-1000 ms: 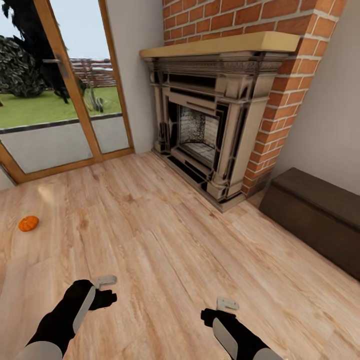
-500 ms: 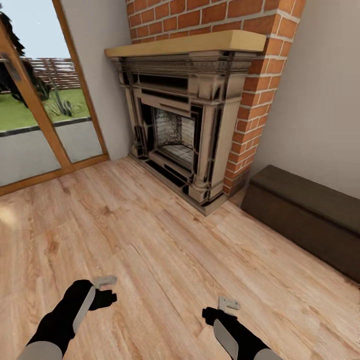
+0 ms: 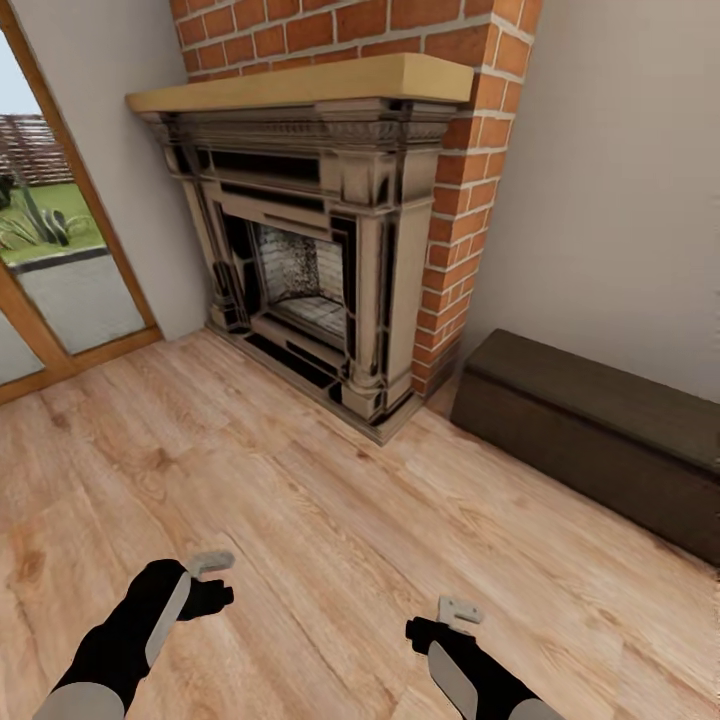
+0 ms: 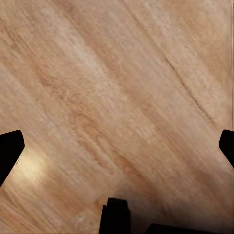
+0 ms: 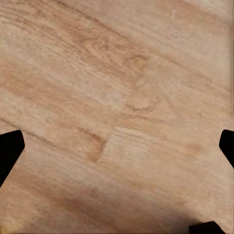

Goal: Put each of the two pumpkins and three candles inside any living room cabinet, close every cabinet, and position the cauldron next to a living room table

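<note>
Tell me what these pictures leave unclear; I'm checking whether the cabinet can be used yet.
- Cabinet, head view: its far end is cut off by the picture's right edge; no drawer seams are clear on its dark front.
- Left hand and right hand, head view: too small to judge their opening; the wrist views show fingertips spread wide over bare floor.

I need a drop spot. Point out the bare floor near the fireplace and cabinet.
Wood floor lies bare between the fireplace hearth, the glass door and the dark cabinet, including under the open left gripper and right gripper. Tightest spot: the narrow gap where the cabinet end nears the brick column.
</note>
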